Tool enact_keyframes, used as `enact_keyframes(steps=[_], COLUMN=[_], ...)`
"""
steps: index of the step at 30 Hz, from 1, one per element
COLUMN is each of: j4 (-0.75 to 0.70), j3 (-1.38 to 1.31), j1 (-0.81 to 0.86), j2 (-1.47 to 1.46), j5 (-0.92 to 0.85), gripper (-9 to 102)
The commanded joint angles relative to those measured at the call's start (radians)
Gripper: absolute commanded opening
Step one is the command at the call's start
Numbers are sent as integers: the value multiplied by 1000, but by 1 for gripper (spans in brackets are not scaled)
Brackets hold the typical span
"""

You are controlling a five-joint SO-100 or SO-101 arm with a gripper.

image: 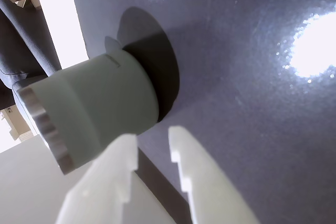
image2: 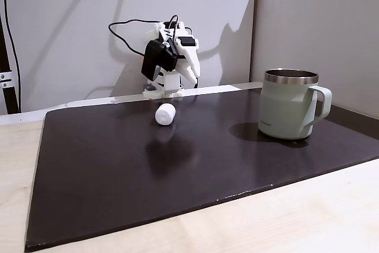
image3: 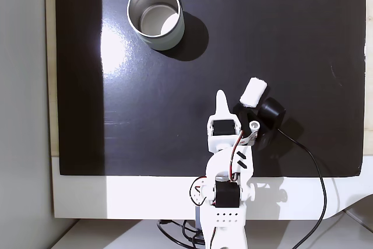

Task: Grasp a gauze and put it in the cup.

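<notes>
Arm folded near its base, grasp not yet begun.

In the wrist view the gripper (image: 152, 140) has its fingers (image: 113, 179) parted with nothing between them, aimed across the dark mat (image: 247, 124) toward the cup (image: 94, 108). The gauze (image3: 254, 91) lies on the mat just beside the arm's camera, to the right of the fingers in a fixed view. The cup (image3: 155, 17) stands well apart, upright; that top-down view shows it holds nothing, while the other fixed view shows its handle (image2: 318, 106) and the pale worktop (image2: 284, 217).
</notes>
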State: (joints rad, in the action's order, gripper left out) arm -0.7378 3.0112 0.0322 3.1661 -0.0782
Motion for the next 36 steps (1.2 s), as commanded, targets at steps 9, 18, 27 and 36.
enact_keyframes(steps=[9,18,27,36], j4=[-5,-5,-120,-341], j3=[-8,-8,-112,-488], j1=[63,71,91,169], j2=[12,12,12,-276], j5=[84,91,14,-215], gripper=[0,0,0,0])
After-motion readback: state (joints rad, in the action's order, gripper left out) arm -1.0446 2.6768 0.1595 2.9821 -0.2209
